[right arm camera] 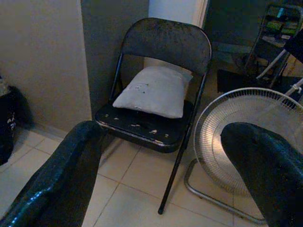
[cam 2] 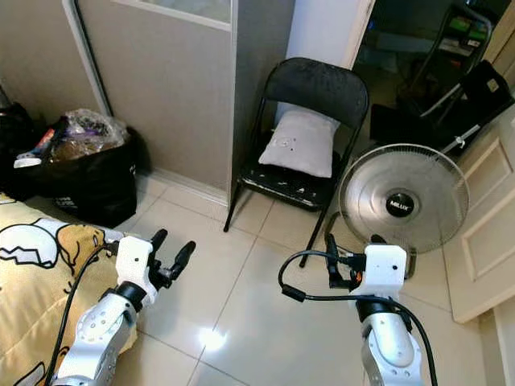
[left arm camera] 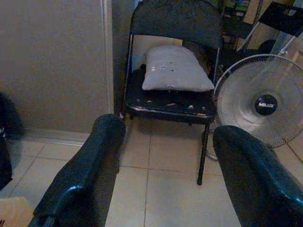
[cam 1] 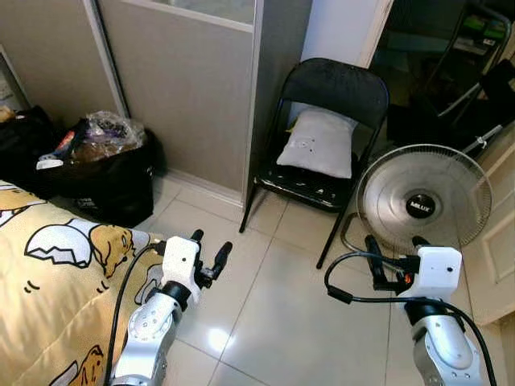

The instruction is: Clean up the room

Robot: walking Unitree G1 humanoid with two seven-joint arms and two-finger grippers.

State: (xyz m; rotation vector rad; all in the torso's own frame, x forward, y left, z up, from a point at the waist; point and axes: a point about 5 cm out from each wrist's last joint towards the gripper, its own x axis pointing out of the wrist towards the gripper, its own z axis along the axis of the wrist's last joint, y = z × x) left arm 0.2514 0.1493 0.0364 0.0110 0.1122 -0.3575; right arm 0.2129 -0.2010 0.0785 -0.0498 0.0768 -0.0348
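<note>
A soft, pale grey pillow [cam 1: 318, 142] with small dark specks lies on the seat of a black metal folding chair [cam 1: 328, 88], leaning against its backrest. The chair's seat is scuffed and flaking. Just beside it, a round wire-caged fan [cam 1: 424, 199] stands on the glossy tiled floor [cam 1: 265, 305]. Both the left hand [cam 1: 208, 251] and right hand [cam 1: 396, 249] hover apart and empty. A stuffed black bag [cam 1: 105, 173] sits by the wall, near the cartoon-printed yellow bed [cam 1: 48, 297].
</note>
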